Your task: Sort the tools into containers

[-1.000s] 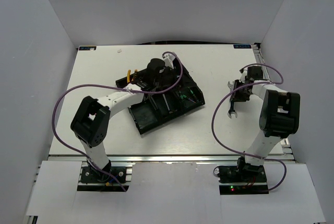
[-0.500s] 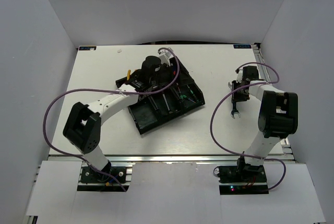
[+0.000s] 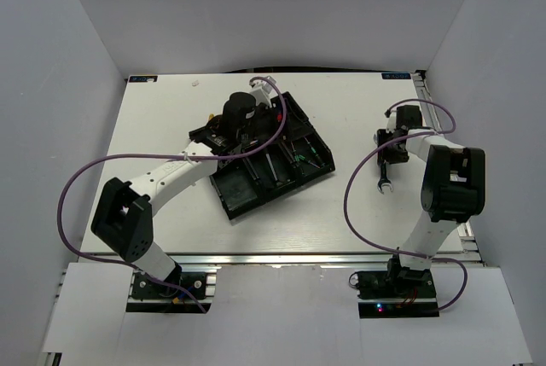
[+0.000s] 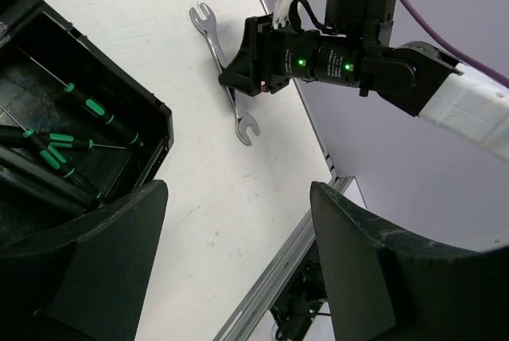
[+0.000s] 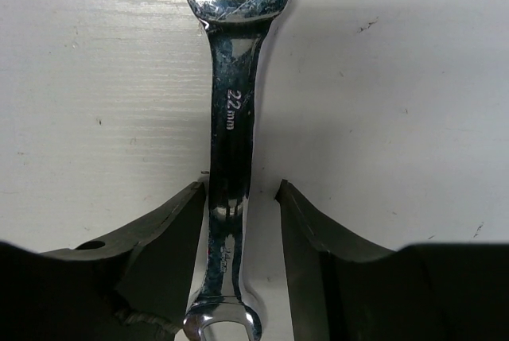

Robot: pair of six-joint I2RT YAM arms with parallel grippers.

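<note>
The silver wrench point(image 5: 231, 102) lies flat on the white table at the right, and also shows in the top view point(image 3: 383, 180) and the left wrist view point(image 4: 241, 121). My right gripper point(image 5: 241, 190) is down on the table and open. Its fingers straddle the wrench's shaft: the left finger point(image 5: 159, 230) touches it and the right one stands a little off. The black tray point(image 3: 235, 198) sits mid-table, turned askew. Thin green-black tools point(image 4: 60, 146) lie in its right-hand compartment. My left gripper point(image 4: 238, 190) hovers over the tray, wide open and empty. The other tools are partly hidden under it.
The right arm's gripper body point(image 4: 310, 59) sits on the wrench near the table's right edge point(image 4: 318, 146). An aluminium rail point(image 3: 281, 257) runs along the near edge. Grey walls enclose the table on three sides.
My left gripper has swung a little to the left over the tray. The right gripper has stayed over the wrench, which has turned slightly.
</note>
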